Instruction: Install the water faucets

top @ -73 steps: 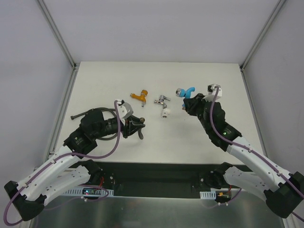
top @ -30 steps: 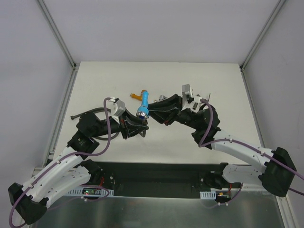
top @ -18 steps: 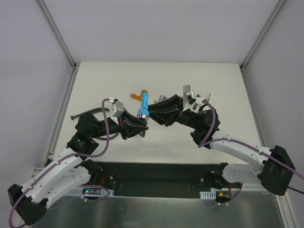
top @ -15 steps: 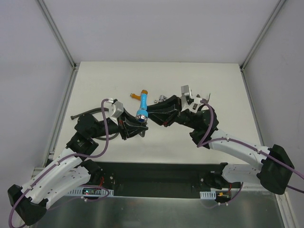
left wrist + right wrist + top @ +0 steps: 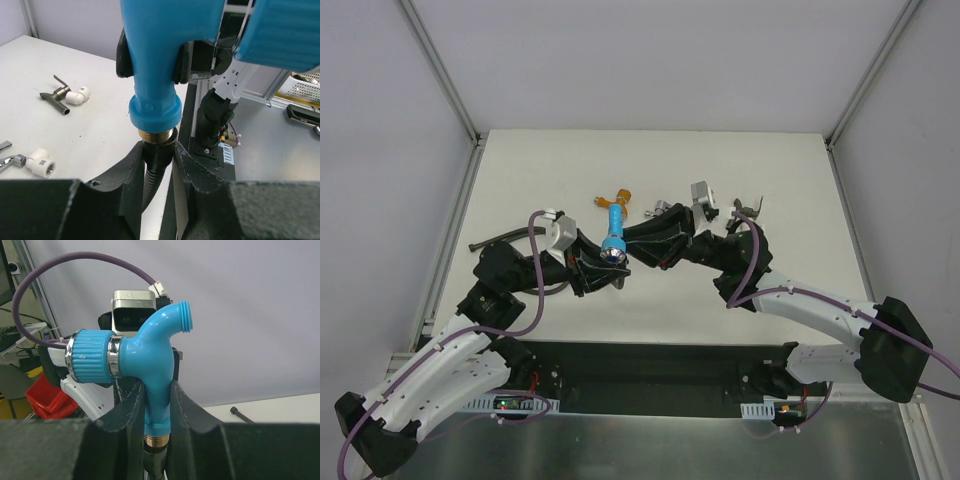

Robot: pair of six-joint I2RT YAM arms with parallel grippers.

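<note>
Two grips: right jaws tight around blue faucet [image 5: 157, 365], left jaws around dark hose [image 5: 152, 174]

A robot-lab test cell: white table [image 5: 540, 170], plain grey panel walls [image 5: 650, 60], aluminium frame posts [image 5: 440, 68].

White arm links [image 5: 445, 350], black joints [image 5: 500, 275], purple cables [image 5: 85, 256] looping alongside.

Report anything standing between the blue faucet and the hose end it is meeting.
Nothing visible. The blue faucet, clamped in the right gripper, has its brass thread right at the hose end held by the left gripper.
</note>
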